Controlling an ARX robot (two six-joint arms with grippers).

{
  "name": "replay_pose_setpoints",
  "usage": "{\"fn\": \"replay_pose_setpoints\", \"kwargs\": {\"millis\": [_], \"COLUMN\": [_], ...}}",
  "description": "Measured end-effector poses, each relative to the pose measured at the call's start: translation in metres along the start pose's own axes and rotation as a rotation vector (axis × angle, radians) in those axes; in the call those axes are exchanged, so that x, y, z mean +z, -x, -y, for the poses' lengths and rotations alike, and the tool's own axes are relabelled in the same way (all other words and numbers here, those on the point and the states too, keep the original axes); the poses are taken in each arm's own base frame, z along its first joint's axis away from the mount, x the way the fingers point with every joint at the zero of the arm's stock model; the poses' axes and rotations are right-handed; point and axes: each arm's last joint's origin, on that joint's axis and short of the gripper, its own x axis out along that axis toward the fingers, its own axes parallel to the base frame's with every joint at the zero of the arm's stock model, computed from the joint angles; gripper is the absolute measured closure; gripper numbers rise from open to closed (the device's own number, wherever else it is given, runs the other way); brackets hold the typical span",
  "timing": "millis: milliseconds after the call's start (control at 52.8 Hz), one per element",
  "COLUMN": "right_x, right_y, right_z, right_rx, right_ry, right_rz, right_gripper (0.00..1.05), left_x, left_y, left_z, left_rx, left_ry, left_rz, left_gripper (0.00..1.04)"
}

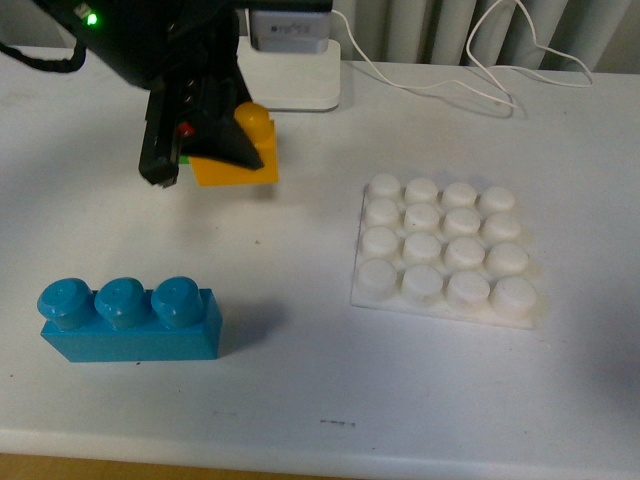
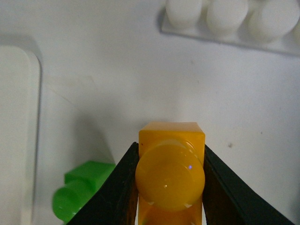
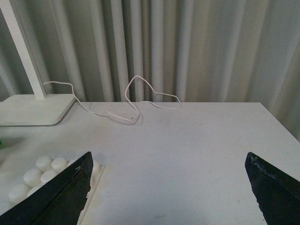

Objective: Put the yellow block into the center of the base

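Note:
My left gripper (image 1: 232, 150) is shut on the yellow block (image 1: 245, 150), holding it above the table at the back left. In the left wrist view the yellow block (image 2: 171, 171) sits squeezed between the two black fingers (image 2: 117, 187), studs toward the camera. The white studded base (image 1: 448, 253) lies flat on the table to the right of the block, apart from it; its edge (image 2: 225, 23) shows in the left wrist view. My right gripper (image 3: 168, 187) is open over bare table, with a corner of the base (image 3: 42, 171) beside one finger.
A long blue three-stud brick (image 1: 130, 320) stands at the front left. A green brick (image 2: 82, 192) lies on the table under the left gripper. A white lamp foot (image 1: 295, 70) and a white cable (image 1: 470, 80) are at the back, before a curtain (image 3: 187, 47).

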Motion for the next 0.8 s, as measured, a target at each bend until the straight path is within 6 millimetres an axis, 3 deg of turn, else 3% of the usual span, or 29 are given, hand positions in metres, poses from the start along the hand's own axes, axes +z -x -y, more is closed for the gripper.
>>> {"fn": "replay_pose_setpoints", "kwargs": {"millis": [341, 663, 796], "right_x": [0.000, 0.000, 0.000], "right_y": [0.000, 0.000, 0.000], "right_z": [0.000, 0.000, 0.000], "right_rx": [0.000, 0.000, 0.000], "right_ry": [0.000, 0.000, 0.000], "right_rz": [0.000, 0.000, 0.000], "right_gripper": [0.09, 0.09, 0.09], "left_x": [0.063, 0.095, 0.102], "left_y": [-0.010, -0.043, -0.047], "left_z": [-0.001, 0.023, 0.026], "left_rx": [-0.010, -0.111, -0.122], "left_ry": [-0.094, -0.128, -0.135], "left_rz": [0.132, 0.178, 0.193], "left_gripper": [0.73, 0.73, 0.73]}}
